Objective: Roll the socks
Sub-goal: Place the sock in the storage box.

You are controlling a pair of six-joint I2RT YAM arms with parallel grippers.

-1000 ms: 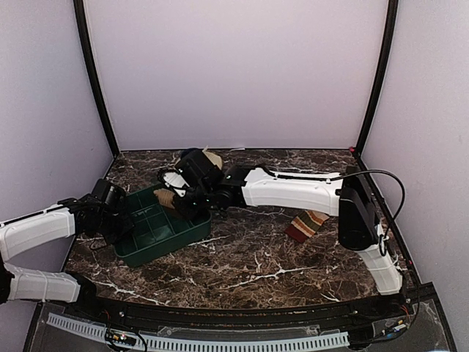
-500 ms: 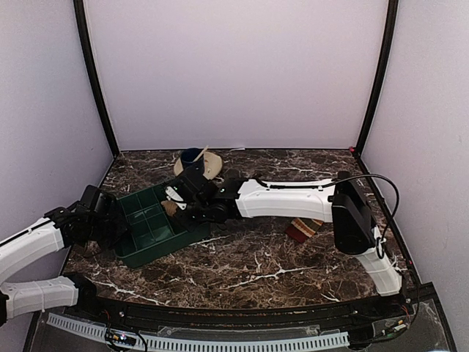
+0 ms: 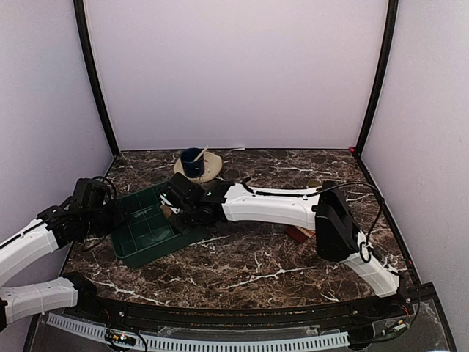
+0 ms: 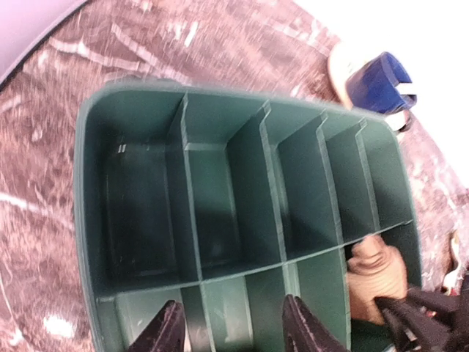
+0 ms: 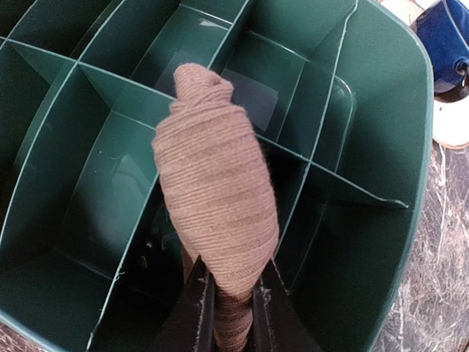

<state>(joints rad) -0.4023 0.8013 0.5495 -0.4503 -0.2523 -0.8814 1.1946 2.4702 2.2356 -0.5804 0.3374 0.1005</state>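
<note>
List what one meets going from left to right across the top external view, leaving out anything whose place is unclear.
left tool → green tray → striped sock. The right tool and its tan sock overlap the tray, so I leave them out.

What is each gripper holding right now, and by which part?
The right gripper pinches the rolled tan sock by one end, above the tray. The left gripper is open, holding nothing.
</note>
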